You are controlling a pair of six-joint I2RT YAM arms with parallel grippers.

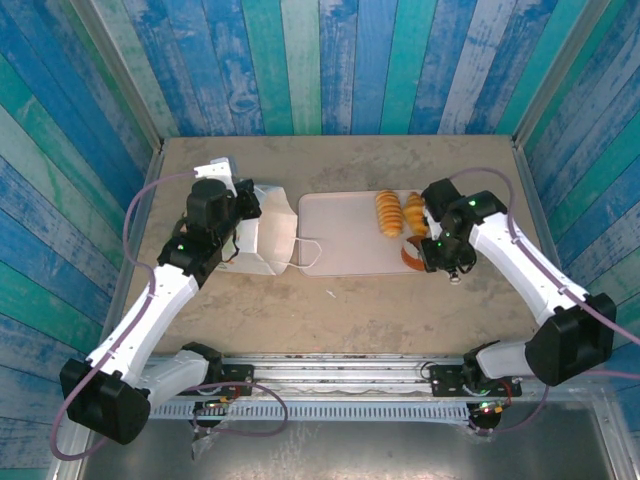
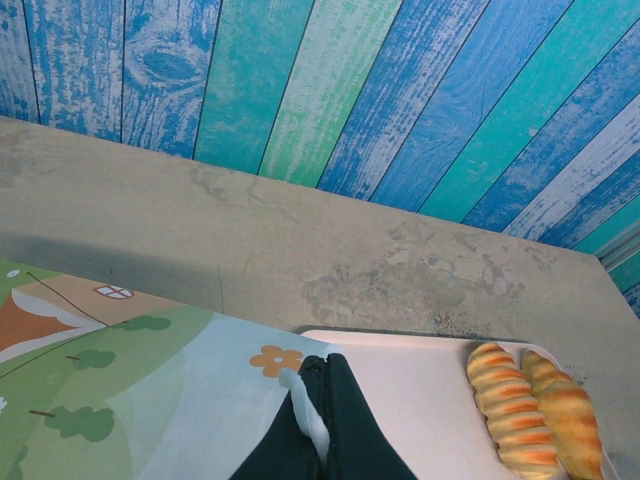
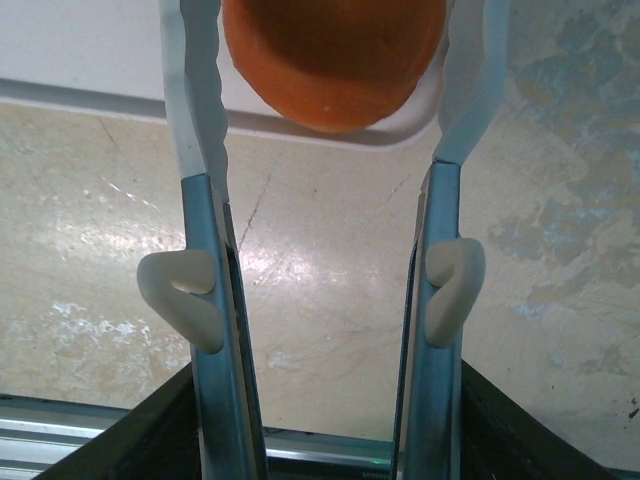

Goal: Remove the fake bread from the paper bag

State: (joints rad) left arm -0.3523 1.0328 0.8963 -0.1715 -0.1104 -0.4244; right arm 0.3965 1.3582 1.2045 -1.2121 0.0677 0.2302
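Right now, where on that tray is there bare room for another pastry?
The pink tray is bare across its left half, between the paper bag and the two croissants. Its right end is crowded: those croissants, an orange bun, and the right hand around it.

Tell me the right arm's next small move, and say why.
Probably close the right tool to grip the bun. The round bun between its fingers sits at the near rim of the pink tray, where two other pastries lie, so it looks ready to pick up. Whether the fingers press it yet I cannot tell. The left tool is shut on the paper bag.
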